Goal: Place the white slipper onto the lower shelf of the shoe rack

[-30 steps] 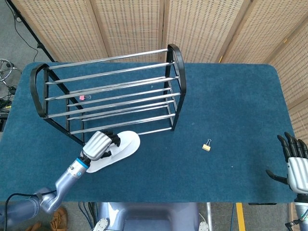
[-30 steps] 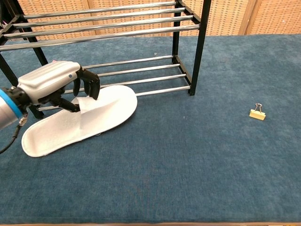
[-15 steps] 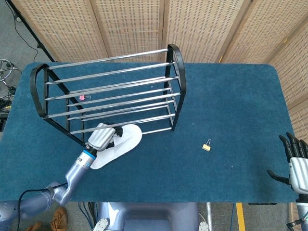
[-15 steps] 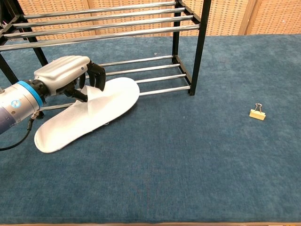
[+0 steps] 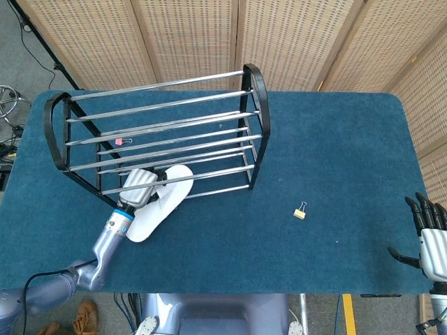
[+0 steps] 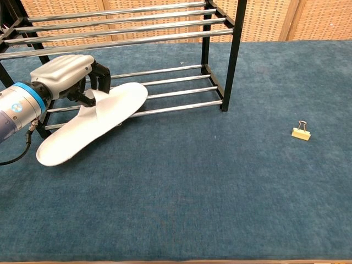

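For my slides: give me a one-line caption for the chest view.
Left robot hand holds the white flat slipper, toe resting over the black-and-chrome shoe rack's lower rails.

Right hand (image 5: 431,241) cut by frame edge — left hand's fingertips hidden behind slipper strap (image 6: 98,105).

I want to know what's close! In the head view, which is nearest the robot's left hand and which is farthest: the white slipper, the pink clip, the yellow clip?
1. white slipper: held in the left hand, at the rack's front.
2. pink clip: behind the hand, under the rack's bars.
3. yellow clip: far off to the right on the table.
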Controlling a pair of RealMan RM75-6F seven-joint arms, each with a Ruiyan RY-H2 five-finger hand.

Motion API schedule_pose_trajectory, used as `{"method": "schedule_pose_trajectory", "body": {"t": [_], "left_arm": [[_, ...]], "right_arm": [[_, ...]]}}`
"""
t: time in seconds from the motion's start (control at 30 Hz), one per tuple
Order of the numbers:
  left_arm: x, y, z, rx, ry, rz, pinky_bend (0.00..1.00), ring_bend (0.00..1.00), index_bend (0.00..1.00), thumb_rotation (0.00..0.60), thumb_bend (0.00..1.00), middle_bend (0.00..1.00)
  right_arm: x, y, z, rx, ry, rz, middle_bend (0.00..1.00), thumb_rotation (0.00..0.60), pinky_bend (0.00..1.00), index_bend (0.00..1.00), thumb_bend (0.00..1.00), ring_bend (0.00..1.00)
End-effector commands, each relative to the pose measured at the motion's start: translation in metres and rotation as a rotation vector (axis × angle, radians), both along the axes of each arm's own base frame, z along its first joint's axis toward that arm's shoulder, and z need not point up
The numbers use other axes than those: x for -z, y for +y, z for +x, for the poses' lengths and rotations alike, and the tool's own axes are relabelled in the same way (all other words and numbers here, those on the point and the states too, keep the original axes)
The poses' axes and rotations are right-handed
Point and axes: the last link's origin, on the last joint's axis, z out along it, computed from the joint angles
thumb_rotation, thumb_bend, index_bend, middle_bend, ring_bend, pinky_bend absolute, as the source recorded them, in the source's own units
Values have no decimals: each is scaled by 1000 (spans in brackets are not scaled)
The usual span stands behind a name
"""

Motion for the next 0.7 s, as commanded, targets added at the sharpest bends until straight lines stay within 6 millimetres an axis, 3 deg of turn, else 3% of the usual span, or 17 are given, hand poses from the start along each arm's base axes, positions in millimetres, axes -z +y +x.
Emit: {"method": "schedule_pose_trajectory", "body": {"t": [0.03, 0.7], "left_arm": [[-4, 3, 0, -29, 19, 21, 566, 482, 780, 600, 656, 585], [-3, 19, -1, -119, 55, 67, 567, 487, 780, 600, 646, 586]], "right_arm": [[0, 0, 0, 0, 0, 1, 0, 600, 0, 0, 0, 0], [2, -1, -2, 12, 1, 9, 0, 600, 0, 0, 0, 0]]}}
